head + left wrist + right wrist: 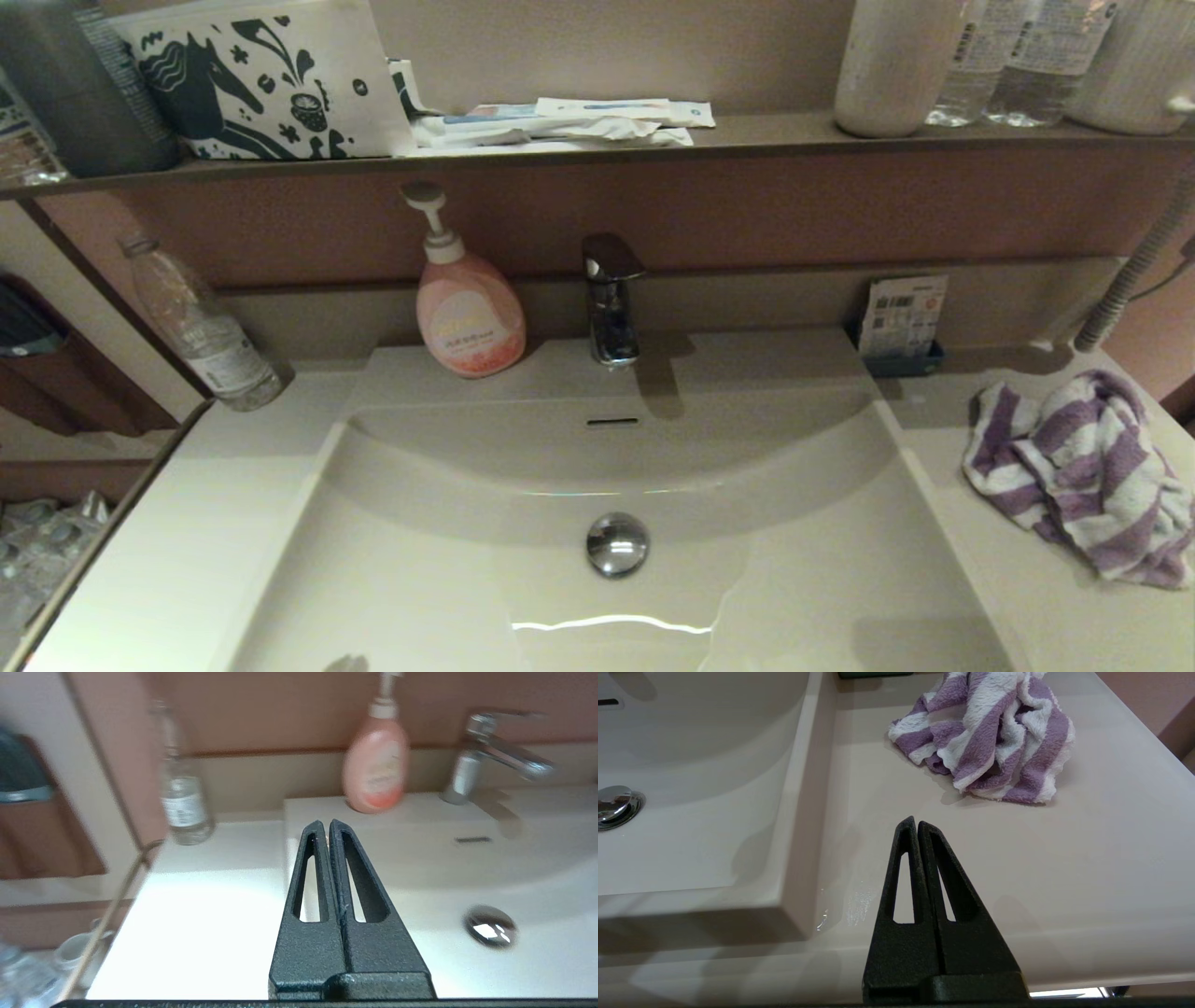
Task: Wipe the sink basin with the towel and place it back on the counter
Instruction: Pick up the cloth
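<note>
A crumpled purple-and-white striped towel [1083, 471] [990, 742] lies on the beige counter [1018, 579] to the right of the sink basin [448, 560]. The basin has a slot overflow [612, 422] and a round chrome drain stopper [617, 543] [490, 926] [612, 805]. My right gripper [916, 822] is shut and empty, hanging over the counter's front part, short of the towel. Shut and empty too, my left gripper [325, 823] hovers by the basin's left edge. Neither gripper shows in the head view.
A pink soap pump bottle [467, 313] and a chrome faucet [609, 299] stand behind the basin. A clear plastic bottle [201, 331] stands at the back left. A small card holder [901, 327] sits behind the towel. The dark upper shelf [747, 135] carries bottles and packets.
</note>
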Tool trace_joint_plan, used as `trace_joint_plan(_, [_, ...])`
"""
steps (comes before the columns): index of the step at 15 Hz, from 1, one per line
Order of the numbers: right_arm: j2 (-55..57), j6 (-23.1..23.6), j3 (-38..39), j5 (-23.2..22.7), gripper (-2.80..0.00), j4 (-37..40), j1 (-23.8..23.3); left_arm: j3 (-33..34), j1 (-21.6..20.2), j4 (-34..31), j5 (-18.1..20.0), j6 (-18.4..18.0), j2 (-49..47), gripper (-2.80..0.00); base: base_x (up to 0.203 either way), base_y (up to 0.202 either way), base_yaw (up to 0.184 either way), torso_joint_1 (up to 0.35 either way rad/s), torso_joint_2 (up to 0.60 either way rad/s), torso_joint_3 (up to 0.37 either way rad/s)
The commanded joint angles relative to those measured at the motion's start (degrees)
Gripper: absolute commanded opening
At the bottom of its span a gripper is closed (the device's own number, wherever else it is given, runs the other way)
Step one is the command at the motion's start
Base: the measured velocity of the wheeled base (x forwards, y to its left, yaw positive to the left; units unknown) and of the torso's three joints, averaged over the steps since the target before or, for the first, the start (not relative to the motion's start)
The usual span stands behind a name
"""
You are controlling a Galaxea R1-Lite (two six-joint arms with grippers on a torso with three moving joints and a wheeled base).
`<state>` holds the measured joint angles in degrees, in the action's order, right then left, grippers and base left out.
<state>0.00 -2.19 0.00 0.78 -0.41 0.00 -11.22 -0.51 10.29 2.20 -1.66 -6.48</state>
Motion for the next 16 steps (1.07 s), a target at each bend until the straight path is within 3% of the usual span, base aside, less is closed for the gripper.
trace_joint_plan(1, [0.0,0.0,0.0,0.02,-2.8,-0.02,0.0,1.36,-0.02,-2.86,1.5,-0.07,4.54,-2.8,0.0,0.0,0.0,0.0,0.0,0.0])
trace_joint_plan(3, [0.0,0.0,0.0,0.02,-2.8,-0.02,0.0,2.99,-0.02,-6.81,2.35,-0.08,6.38,-2.8,0.0,0.0,0.0,0.0,0.0,0.0])
trace_joint_plan(6, [0.0,0.0,0.0,0.02,-2.8,-0.02,0.0,7.38,-0.02,-7.04,2.34,-0.01,6.39,-2.8,0.0,0.0,0.0,0.0,0.0,0.0])
trace_joint_plan(10, [0.0,0.0,0.0,0.02,-2.8,-0.02,0.0,11.22,-0.02,-6.95,-1.82,0.13,6.39,-2.8,0.0,0.0,0.0,0.0,0.0,0.0])
trace_joint_plan(16, [0.0,0.0,0.0,0.02,-2.8,-0.02,0.0,11.22,-0.02,-6.95,-1.77,5.06,6.39,-2.8,0.0,0.0,0.0,0.0,0.0,0.0])
